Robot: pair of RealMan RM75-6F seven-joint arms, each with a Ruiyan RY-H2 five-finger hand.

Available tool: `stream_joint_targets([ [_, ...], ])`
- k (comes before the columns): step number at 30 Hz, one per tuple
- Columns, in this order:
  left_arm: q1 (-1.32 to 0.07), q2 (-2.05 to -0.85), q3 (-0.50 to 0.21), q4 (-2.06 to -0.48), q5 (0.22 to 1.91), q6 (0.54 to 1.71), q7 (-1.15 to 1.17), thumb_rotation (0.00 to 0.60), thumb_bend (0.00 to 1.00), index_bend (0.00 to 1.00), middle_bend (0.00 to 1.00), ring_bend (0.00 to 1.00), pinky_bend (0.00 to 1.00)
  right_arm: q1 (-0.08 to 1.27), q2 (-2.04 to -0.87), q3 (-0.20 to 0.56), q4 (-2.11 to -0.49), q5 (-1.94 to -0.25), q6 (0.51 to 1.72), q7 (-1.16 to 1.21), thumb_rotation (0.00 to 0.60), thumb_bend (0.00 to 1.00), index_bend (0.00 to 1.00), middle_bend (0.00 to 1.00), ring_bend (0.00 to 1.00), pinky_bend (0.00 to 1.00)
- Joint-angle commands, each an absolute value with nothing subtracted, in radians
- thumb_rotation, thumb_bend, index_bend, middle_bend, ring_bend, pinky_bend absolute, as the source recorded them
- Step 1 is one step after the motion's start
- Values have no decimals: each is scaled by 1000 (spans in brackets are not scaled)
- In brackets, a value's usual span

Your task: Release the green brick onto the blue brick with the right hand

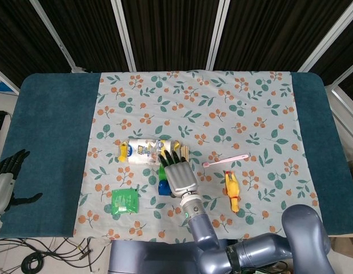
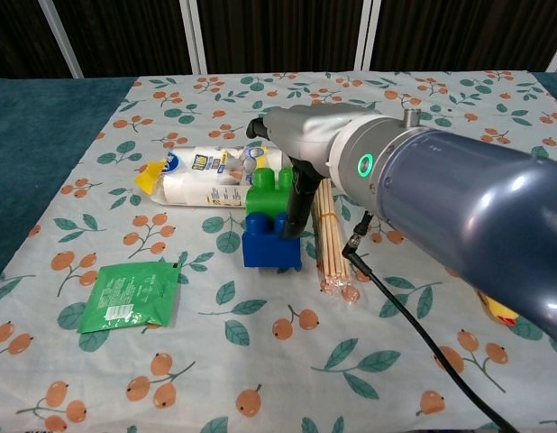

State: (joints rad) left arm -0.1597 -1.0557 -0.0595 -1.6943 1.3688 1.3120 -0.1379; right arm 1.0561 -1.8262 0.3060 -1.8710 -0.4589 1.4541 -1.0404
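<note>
The green brick [image 2: 269, 191] sits on top of the blue brick [image 2: 271, 244] near the middle of the flowered cloth. My right hand [image 2: 307, 142] hovers just above and to the right of the stack, holding nothing. Its fingers [image 1: 169, 157] are spread, and one dark finger [image 2: 301, 203] hangs down close beside the green brick's right side. From the head view the right hand [image 1: 179, 176] covers most of the stack, leaving only slivers of the green brick [image 1: 163, 170] and blue brick [image 1: 163, 186] showing. My left hand [image 1: 6, 178] stays off the table's left edge, fingers apart and empty.
A white packet with a yellow cap [image 2: 205, 177] lies just behind the stack. A bundle of wooden sticks [image 2: 333, 248] lies to its right and a green sachet [image 2: 130, 293] to its front left. Further right lie a pink toothbrush [image 1: 225, 161] and a yellow rubber chicken [image 1: 232, 191].
</note>
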Motion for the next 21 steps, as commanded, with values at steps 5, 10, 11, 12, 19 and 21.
stream_joint_targets([
  [5,-159,-1057,-59,-1693,1370,1315,-132,600,0,0,0,0,0,1012,-1750,257,-1953,-527,1500,-1040,600,152,0,0,13,225],
  [10,-158,-1058,-57,-1690,1374,1317,-125,600,0,0,0,0,0,919,-1620,153,-2043,-658,1546,-979,600,151,0,0,0,218],
  [11,-158,-1058,-57,-1690,1375,1318,-123,600,0,0,0,0,0,897,-1591,131,-2056,-683,1552,-960,600,151,0,0,0,215],
  [12,-157,-1059,-56,-1690,1376,1319,-121,600,0,0,0,0,0,874,-1562,106,-2066,-711,1558,-939,600,149,0,0,0,213],
  [19,-153,-1066,-54,-1685,1382,1334,-93,600,0,0,0,0,0,680,-1356,-115,-2031,-982,1605,-716,600,73,0,0,0,201],
  [21,-152,-1069,-53,-1683,1385,1339,-81,600,0,0,0,0,0,624,-1313,-166,-1998,-1053,1616,-631,600,55,0,0,0,192],
])
